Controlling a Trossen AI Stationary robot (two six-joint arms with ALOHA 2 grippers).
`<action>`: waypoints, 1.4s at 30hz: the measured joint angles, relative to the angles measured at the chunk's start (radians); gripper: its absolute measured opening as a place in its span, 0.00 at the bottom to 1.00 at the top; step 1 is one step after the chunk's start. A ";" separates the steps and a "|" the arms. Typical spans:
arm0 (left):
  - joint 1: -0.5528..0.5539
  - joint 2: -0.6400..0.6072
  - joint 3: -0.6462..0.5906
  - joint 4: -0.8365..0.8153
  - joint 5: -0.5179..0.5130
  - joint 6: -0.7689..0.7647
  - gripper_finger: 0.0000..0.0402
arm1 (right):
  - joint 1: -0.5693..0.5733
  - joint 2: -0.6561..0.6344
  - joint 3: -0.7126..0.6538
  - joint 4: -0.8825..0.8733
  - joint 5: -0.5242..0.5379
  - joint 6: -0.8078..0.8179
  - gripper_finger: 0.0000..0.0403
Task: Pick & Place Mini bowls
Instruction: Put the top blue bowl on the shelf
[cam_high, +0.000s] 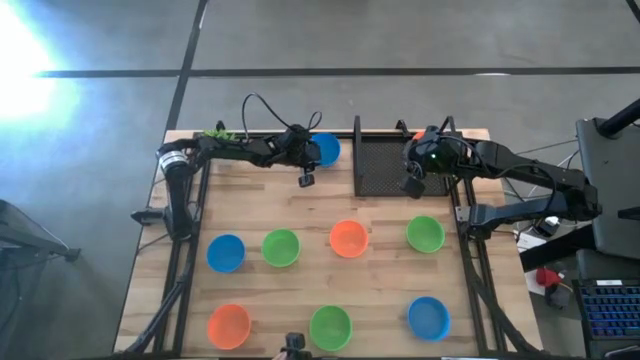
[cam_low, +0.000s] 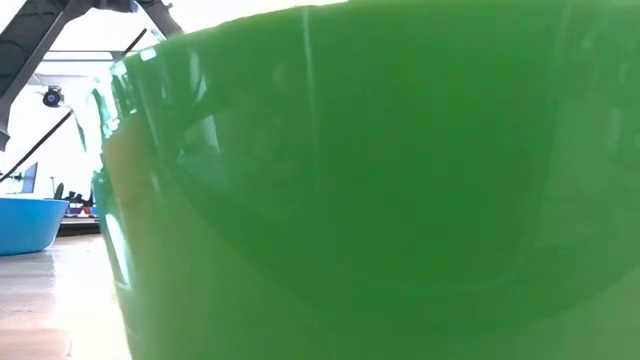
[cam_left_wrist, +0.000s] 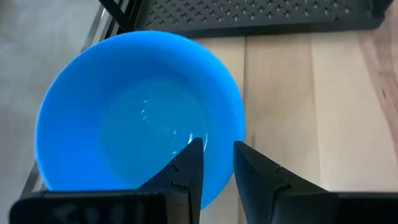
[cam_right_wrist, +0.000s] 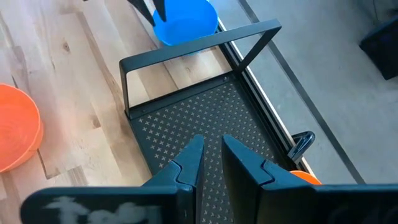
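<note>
Blue mini bowl (cam_high: 325, 149) at the far edge of the wooden table (cam_high: 390, 290), just left of the black perforated tray (cam_high: 380, 165), rim between the part-open fingers of the left gripper (cam_left_wrist: 214, 163). Across the middle, left to right: blue bowl (cam_high: 226, 253), green bowl (cam_high: 281, 247), orange bowl (cam_high: 348, 238), green bowl (cam_high: 425, 234). Along the near edge: orange bowl (cam_high: 229, 325), green bowl (cam_high: 330, 327), blue bowl (cam_high: 428, 318). Right gripper (cam_right_wrist: 211, 155) above the tray, fingers pressed nearly together, gripping nothing. Small green plant (cam_high: 218, 132) at the far left corner.
</note>
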 joint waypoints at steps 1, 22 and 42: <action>0.000 -0.001 0.000 -0.001 -0.004 0.003 0.22 | 0.000 0.000 0.000 0.000 0.000 0.000 0.13; 0.000 -0.004 0.064 -0.102 -0.014 0.008 0.22 | 0.000 0.000 0.000 0.005 0.001 0.000 0.13; 0.000 0.006 0.056 -0.116 -0.011 0.012 0.22 | 0.000 0.000 0.000 0.008 0.001 0.005 0.13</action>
